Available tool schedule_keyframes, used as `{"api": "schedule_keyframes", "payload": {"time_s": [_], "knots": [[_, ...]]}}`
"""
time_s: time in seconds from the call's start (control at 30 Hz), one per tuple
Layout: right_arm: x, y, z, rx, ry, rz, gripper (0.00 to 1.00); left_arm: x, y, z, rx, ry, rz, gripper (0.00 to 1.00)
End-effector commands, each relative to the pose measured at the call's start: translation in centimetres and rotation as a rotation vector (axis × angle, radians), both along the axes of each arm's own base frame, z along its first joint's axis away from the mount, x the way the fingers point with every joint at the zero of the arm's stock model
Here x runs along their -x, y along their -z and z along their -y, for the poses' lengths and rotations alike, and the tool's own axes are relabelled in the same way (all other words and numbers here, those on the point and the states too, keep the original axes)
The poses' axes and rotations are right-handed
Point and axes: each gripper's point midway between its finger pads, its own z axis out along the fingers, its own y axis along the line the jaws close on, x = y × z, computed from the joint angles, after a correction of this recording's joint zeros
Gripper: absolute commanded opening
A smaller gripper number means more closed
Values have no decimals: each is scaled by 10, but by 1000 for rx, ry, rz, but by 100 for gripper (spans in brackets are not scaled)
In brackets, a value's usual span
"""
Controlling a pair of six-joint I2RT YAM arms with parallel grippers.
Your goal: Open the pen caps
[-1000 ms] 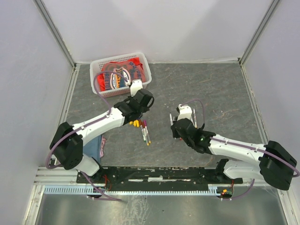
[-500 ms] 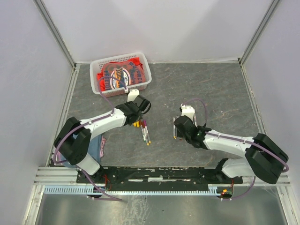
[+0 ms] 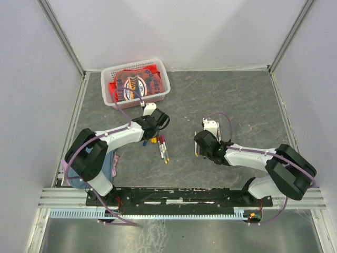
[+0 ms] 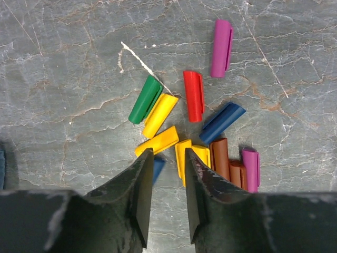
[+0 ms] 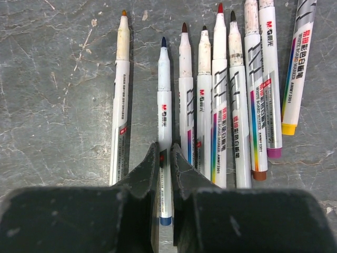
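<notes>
Two arms low, right jaws pinching pen

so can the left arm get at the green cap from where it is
Probably yes. The green cap lies uncovered just ahead of the left gripper, whose jaws stand apart and empty. The yellow cap lying against it may crowd one finger.

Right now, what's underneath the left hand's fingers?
A blue cap pokes from under one finger of the left hand, mostly covered. A yellow cap and a brown cap run under the other finger. Their near ends, and anything farther back, are hidden.
</notes>
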Motion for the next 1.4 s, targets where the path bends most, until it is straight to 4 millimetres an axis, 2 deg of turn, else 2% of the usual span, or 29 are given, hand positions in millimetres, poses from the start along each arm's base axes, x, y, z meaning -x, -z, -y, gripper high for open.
{"api": "schedule_keyframes", "payload": {"time_s": [0.0, 0.13, 0.27, 0.5, 0.67, 0.8, 0.9, 1.13, 1.37], "knots": [[-11, -9, -7, -28, 16, 21, 9, -7, -3, 0, -31, 28, 10, 41], [-12, -11, -9, -27, 10, 16, 24, -7, -6, 0, -25, 26, 15, 46], [-14, -17, -9, -25, 9, 27, 34, -7, -14, 5, 8, 37, 24, 47], [-16, -42, -6, -25, -6, 72, 45, -9, -33, 16, 90, 45, 58, 48], [-18, -71, -16, -25, -54, 128, 48, -9, -53, 20, 157, 52, 113, 48], [-17, -88, -38, -43, -104, 153, 49, -9, -67, 24, 211, 54, 151, 49], [-13, -89, -61, -68, -155, 152, 49, -7, -73, 27, 262, 50, 169, 49], [-2, -79, -122, -150, -280, 117, 48, 1, -82, 30, 399, 41, 195, 51], [1, -62, -159, -153, -335, 72, 47, 5, -84, 24, 442, 22, 206, 51]]}}
